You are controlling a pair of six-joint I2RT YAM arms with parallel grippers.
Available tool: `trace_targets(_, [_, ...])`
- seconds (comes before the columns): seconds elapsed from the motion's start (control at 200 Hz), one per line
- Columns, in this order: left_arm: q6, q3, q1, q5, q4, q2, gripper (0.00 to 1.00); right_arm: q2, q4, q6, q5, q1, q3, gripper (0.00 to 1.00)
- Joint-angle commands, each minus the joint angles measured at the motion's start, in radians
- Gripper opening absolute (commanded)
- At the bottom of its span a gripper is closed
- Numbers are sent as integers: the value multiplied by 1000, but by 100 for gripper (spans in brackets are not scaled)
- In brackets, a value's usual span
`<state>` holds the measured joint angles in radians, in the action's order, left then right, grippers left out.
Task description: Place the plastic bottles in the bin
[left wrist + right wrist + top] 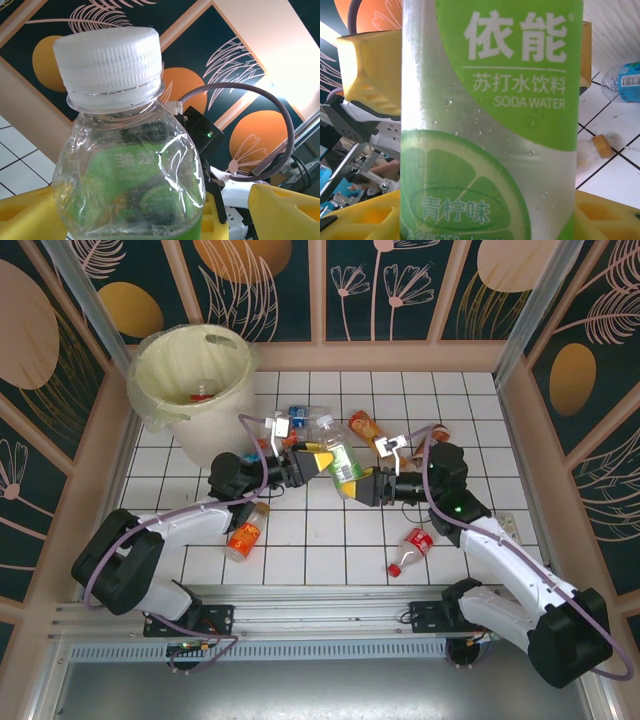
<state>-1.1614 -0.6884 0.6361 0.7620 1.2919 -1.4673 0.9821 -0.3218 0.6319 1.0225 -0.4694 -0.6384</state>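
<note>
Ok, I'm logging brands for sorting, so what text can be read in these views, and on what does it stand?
"依能": large white characters on the green-label bottle
"苏打水饮料": same label, under a thin white line
"SODA WATER": same label, just below
"青柠味": same label, on the lime picture
Lowest line of that label: cut off, unreadable
On the blue-label bottle: a barcode, print too small to read
On the red-label bottle: too small to read

- Top view bright, even; faint shadows on my tiled table [330, 540].
- My wrist views: glare on the green-label bottle [130, 170], backgrounds soft.
</note>
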Motion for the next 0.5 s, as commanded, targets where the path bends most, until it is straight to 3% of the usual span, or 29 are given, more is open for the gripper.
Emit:
trace_targets(0.0, [-7,-28,7,30,69,24,91,-22,-75,16,34,-6,14,60])
trace_targets(0.25, [-3,-39,10,31,63,24,95,-19,-99,26,62,-27,17,60])
trace_targets(0.495, [-5,-51,17,33,63,26,77,-7,-52,0,35,-34,11,60])
